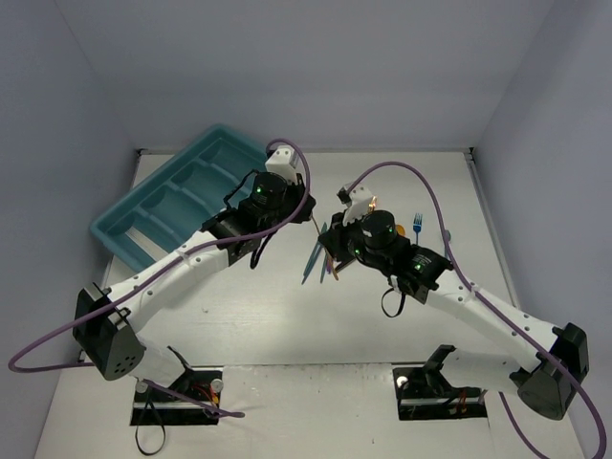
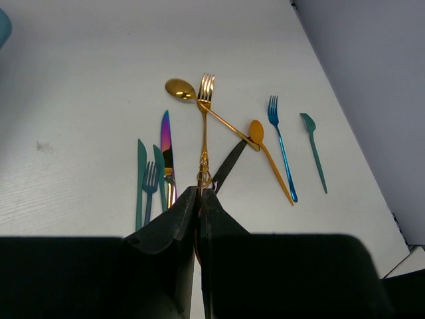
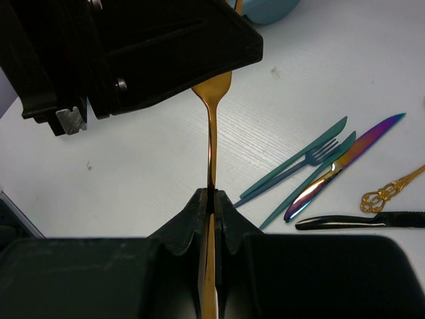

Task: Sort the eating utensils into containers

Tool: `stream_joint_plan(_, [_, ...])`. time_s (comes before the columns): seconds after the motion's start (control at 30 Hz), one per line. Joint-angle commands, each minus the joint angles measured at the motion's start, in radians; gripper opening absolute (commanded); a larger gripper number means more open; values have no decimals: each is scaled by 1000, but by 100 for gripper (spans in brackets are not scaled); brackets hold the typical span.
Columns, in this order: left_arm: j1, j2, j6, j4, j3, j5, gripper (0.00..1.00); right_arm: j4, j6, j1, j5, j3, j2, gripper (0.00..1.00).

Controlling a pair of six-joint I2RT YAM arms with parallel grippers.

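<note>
Both claws grip one smooth, shiny gold piece [image 3: 212,133] held off the bench [image 2: 80,100]. The right claw [image 3: 212,199] pinches its slim handle, and the left claw [image 2: 199,199] is clamped nearer its hidden head. Beneath lie flat teal knives [image 2: 141,173], an iridescent knife [image 2: 166,139], a black knife [image 3: 358,219] and an ornate gold fork [image 2: 205,126]. The teal tray [image 1: 117,241], with long compartments, sits far left, well apart.

Four gold utensils [image 2: 179,88] [image 2: 206,86] [image 2: 256,129] [image 3: 212,133], four teal utensils [image 2: 141,166] [image 2: 150,178] [image 2: 159,163] [image 2: 312,143], one blue fork [image 2: 279,143], one black utensil [image 2: 230,164], one iridescent knife [image 2: 165,136]
</note>
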Motion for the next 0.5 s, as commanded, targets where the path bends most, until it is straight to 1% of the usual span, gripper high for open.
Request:
stream_joint_plan(0.0, [-2, -33, 30, 78, 15, -20, 0, 98, 2, 11, 5, 38, 4, 4])
stream_joint_plan(0.03, [1, -37, 37, 80, 10, -24, 0, 97, 3, 11, 6, 37, 5, 10])
stream_joint_plan(0.1, [11, -45, 54, 84, 3, -27, 0, 96, 5, 11, 11, 33, 5, 28])
stream_joint_plan(0.13, [25, -52, 61, 83, -2, -25, 0, 96, 5, 11, 18, 30, 4, 35])
stream_joint_plan(0.23, [97, -75, 67, 77, -20, 2, 0, 96, 5, 11, 30, 18, -4, 49])
stream_joint_plan(0.3, [169, -93, 73, 72, -35, 32, 0, 96, 7, 11, 39, 10, -12, 56])
stream_joint_plan(0.33, [193, -103, 81, 67, -42, 38, 0, 95, 7, 11, 70, 6, -21, 57])
stream_joint_plan(0.47, [378, -116, 149, 11, -39, 57, 0, 86, 9, -1, 129, -22, -53, 60])
